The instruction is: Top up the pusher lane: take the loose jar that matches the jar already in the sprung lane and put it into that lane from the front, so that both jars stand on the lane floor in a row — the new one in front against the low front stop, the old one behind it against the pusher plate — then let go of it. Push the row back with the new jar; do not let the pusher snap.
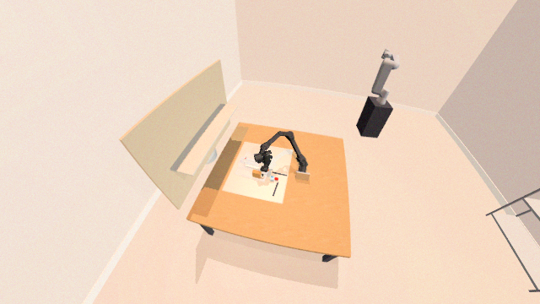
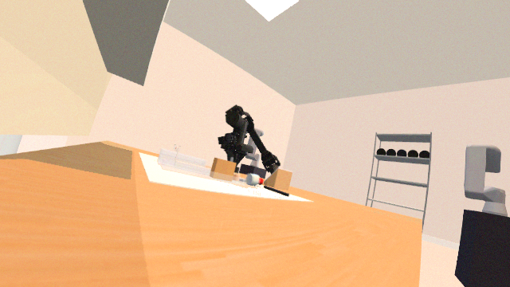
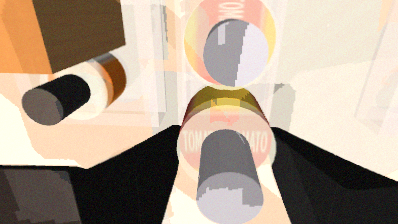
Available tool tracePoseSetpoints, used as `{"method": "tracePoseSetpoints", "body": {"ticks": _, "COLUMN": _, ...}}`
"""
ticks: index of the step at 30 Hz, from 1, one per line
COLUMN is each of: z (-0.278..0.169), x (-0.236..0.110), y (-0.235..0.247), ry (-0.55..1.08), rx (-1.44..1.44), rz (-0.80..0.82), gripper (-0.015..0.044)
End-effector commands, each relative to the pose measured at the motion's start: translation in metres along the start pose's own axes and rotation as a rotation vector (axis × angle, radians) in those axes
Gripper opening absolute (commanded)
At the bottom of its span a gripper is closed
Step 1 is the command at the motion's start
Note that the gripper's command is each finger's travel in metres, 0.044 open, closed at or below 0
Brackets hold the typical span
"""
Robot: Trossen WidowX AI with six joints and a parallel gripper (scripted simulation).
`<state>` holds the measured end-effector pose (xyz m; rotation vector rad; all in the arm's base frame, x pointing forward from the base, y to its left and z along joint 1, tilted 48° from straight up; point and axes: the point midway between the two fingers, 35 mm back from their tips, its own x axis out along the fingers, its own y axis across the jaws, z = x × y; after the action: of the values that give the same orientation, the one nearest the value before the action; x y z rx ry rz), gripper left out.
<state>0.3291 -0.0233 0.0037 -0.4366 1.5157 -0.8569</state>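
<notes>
From the wrist view we see the claw closed on a tomato jar, its two black fingers pressing the jar's sides from 9 and 3 o'clock; the jar has a grey lid and a red label with a yellow band. Directly at 12 o'clock from it, and just touching or nearly so, stands a second jar with the same grey lid and red-and-yellow label, between the clear walls of the lane. We cannot tell whether the held jar rests on the lane floor. At 10 o'clock in that view another jar, dark-lidded with a brown band, stands upright beside a brown box. From the top view we note the arm arching over a pale mat on the orange counter, its base at 3 o'clock of the mat. A small red-capped item lies just beside the claw.
</notes>
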Motion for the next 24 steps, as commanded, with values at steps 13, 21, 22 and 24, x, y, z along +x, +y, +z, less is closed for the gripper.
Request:
{"method": "tracePoseSetpoints", "body": {"ticks": 13, "z": 0.0146, "x": -0.0056, "y": -0.0026, "ry": -0.032, "rx": 0.013, "rz": -0.005, "gripper": 0.0000}}
{"method": "tracePoseSetpoints", "body": {"ticks": 21, "z": 0.0172, "x": -0.0063, "y": -0.0031, "ry": -0.032, "rx": 0.013, "rz": -0.005, "gripper": 0.0000}}
{"method": "tracePoseSetpoints", "body": {"ticks": 22, "z": 0.0175, "x": -0.0064, "y": -0.0032, "ry": -0.032, "rx": 0.013, "rz": -0.005, "gripper": 0.0000}}
{"method": "tracePoseSetpoints", "body": {"ticks": 24, "z": 0.0182, "x": -0.0064, "y": -0.0033, "ry": -0.033, "rx": 0.013, "rz": -0.005, "gripper": 0.0000}}
